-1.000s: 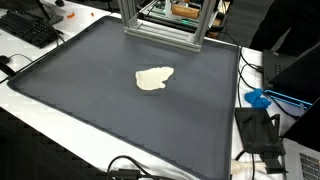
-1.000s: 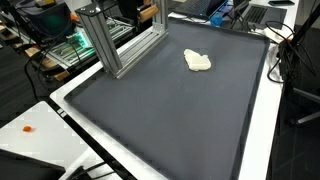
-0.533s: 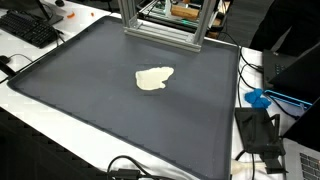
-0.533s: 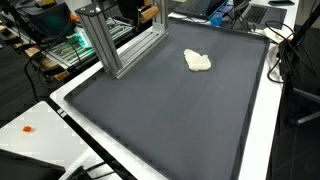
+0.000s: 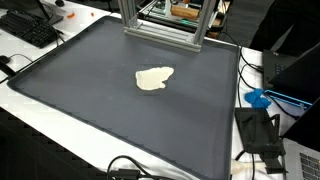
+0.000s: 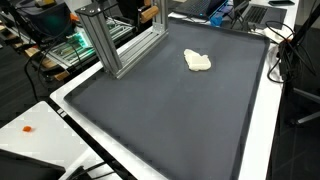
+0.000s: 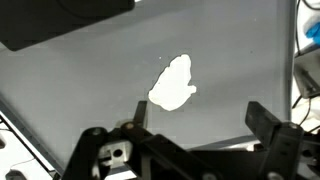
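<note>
from the wrist view the gripper (image 7: 198, 108) hangs high over the dark mat (image 7: 90, 90), pointing down at it, its fingers (image 7: 262, 118) spread wide and holding nothing. the pale dough (image 7: 172, 85) lies flattened on the mat well below, just ahead of the gap between the fingers. in both exterior views the dough (image 5: 153, 77) (image 6: 198, 61) sits alone toward the middle of the mat, near the metal frame (image 5: 160, 25). a keyboard (image 5: 30, 28) rests off the mat's corner.

Lab — aluminium frame (image 5: 160, 25), keyboard (image 5: 30, 30), cables (image 5: 262, 140)
</note>
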Controlling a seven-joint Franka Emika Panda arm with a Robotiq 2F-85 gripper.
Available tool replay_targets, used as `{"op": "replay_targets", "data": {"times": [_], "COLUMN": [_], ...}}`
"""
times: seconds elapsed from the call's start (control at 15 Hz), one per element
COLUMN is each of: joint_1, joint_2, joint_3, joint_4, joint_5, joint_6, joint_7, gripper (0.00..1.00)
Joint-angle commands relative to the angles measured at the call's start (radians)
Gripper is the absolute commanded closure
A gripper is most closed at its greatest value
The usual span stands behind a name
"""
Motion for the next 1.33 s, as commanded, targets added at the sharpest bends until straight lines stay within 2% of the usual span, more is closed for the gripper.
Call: {"op": "replay_targets", "data": {"times": [0.0,0.27,0.47,0.93,1.27], "joint_1": [-0.056,-0.036,-0.005,0.053,0.072], "joint_2": [0.162,0.3,0.377,0.455,0.45], "joint_3": [0.061,0.04,0.007,-0.053,-0.072], "joint_4": [0.099,0.204,0.279,0.385,0.384], "joint_5": [-0.1,-0.187,-0.187,-0.165,-0.169], "joint_6": [0.033,-0.037,-0.099,-0.165,-0.139], "joint_7": [0.253,0.509,0.62,0.699,0.688], "gripper": [0.0,0.0,0.0,0.0,0.0]}}
